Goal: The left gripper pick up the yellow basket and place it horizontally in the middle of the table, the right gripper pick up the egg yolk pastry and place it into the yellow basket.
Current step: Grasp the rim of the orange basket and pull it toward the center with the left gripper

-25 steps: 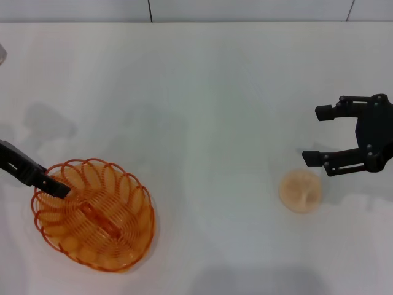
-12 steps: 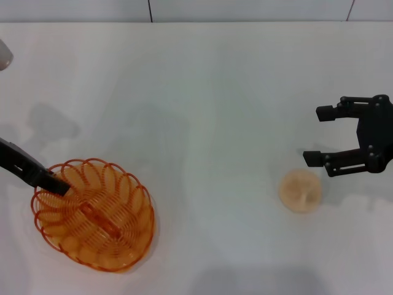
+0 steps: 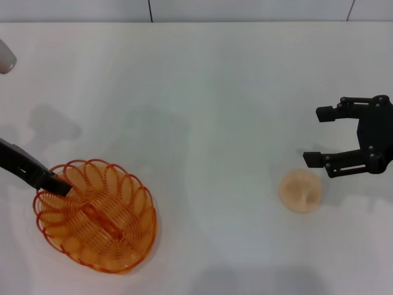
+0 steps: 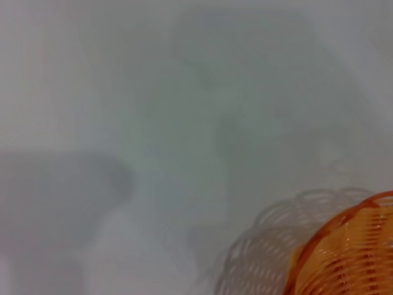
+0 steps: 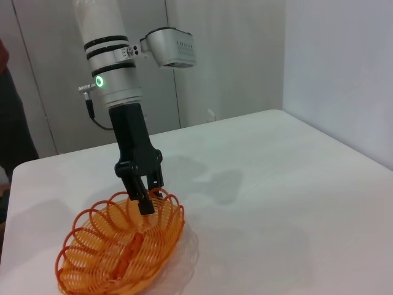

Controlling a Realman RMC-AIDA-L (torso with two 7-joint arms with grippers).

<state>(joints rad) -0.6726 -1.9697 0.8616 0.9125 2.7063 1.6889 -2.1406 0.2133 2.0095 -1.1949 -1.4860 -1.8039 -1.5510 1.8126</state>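
Basket [image 3: 95, 215] orange looped wire, scalloped rim, L pincer [image 3: 58, 186] at rim

The basket [image 3: 95, 216], an oval of looped orange-yellow wire with a scalloped rim, is sitting at the near left of the white worktop [image 3: 202, 110], its rim looking tipped in the right wrist view. The left tool [image 3: 56, 185] is closing on its far-left rim. The pastry [image 3: 300, 191], a small round pale beige bun with a creased top, is lying flat at the right, well apart from the basket. The right tool [image 3: 312, 135] is hanging open just beyond it.
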